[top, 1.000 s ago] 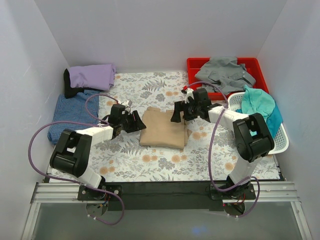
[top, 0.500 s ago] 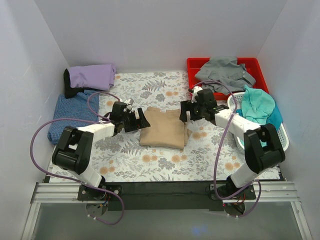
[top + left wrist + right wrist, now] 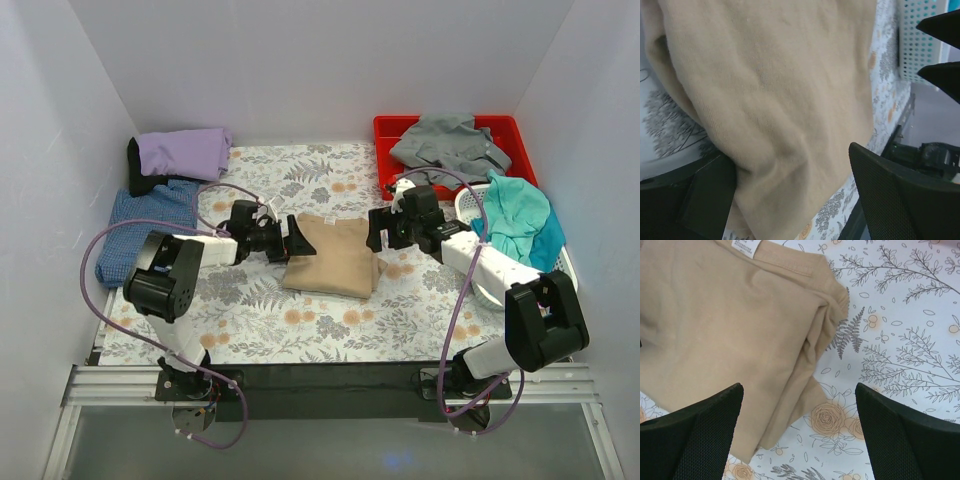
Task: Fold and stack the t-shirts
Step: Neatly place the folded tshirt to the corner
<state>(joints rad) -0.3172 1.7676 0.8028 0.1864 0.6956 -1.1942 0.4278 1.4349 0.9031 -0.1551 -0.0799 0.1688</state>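
Floral tablecloth (image 3: 300,322) lies partly hidden under tan t-shirt (image 3: 332,256).

Pretty bright, even light from overhead, and the white walls (image 3: 300,60) look evenly lit, so shadows on the table (image 3: 250,310) are soft and faint. The top view is sharp all over. The left wrist shot sits so close that the tan shirt (image 3: 780,100) looks slightly soft and the dark fingers (image 3: 900,200) blur at the edges.
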